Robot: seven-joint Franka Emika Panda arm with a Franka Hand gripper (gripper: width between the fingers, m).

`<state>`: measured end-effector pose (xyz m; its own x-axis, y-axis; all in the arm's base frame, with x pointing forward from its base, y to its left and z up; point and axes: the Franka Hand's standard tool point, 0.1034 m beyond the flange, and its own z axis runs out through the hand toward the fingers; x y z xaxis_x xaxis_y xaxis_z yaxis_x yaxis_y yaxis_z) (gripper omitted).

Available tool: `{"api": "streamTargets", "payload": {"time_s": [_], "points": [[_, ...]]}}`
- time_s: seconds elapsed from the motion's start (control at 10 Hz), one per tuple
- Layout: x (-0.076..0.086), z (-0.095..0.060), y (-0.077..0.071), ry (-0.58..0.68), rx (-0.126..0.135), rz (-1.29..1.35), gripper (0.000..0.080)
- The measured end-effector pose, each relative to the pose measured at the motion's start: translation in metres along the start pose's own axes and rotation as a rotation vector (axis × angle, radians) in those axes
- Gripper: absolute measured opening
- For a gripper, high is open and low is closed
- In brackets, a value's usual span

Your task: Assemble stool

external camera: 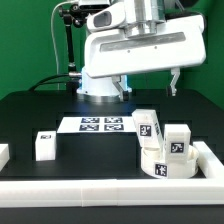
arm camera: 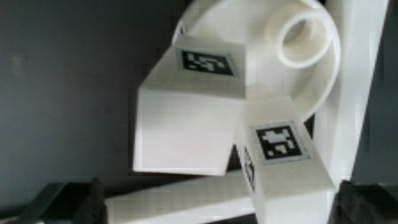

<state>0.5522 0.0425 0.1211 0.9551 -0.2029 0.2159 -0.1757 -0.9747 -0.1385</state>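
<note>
The round white stool seat (external camera: 165, 166) lies at the exterior view's right, by the rail corner. Two white tagged leg blocks (external camera: 148, 125) (external camera: 178, 141) stand on it. A third leg block (external camera: 44, 146) stands alone at the left. My gripper (external camera: 148, 84) hangs high above the front side of the seat, open and empty. In the wrist view the seat (arm camera: 267, 25) with its hole and the two leg blocks (arm camera: 187, 120) (arm camera: 285, 165) lie below my gripper (arm camera: 217, 205). Its dark fingertips (arm camera: 71, 200) show far apart at the picture's corners.
The marker board (external camera: 100, 124) lies flat at the table's middle. A long white border rail (external camera: 100, 192) runs along the front and turns up the right side (external camera: 212, 160). Another white piece (external camera: 3, 155) shows at the left edge. The arm's base (external camera: 100, 88) stands behind.
</note>
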Motion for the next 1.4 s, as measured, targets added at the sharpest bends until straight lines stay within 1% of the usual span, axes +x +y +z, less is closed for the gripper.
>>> {"api": "streamTargets", "payload": {"time_s": [0.1, 0.2, 0.4, 0.5, 0.8, 0.9, 1.2, 1.3, 1.4], "points": [[-0.0050, 0.0010, 0.0004, -0.121, 0.013, 0.002, 0.0649], [-0.0031, -0.0002, -0.0011, -0.172, 0.019, 0.016, 0.0649], [-0.0080, -0.0004, -0.0022, -0.288, 0.031, 0.023, 0.0649], [-0.0042, 0.0003, -0.0022, -0.283, 0.031, 0.020, 0.0649], [-0.0033, 0.0010, -0.0025, -0.273, 0.038, -0.110, 0.0649], [-0.0036, 0.0015, -0.0023, -0.272, 0.051, -0.214, 0.0649], [-0.0033, 0.0017, -0.0005, -0.267, 0.079, -0.415, 0.0649], [-0.0032, 0.0019, -0.0002, -0.265, 0.082, -0.474, 0.0649], [-0.0004, 0.0026, -0.0006, -0.250, 0.070, -0.651, 0.0649]]}}
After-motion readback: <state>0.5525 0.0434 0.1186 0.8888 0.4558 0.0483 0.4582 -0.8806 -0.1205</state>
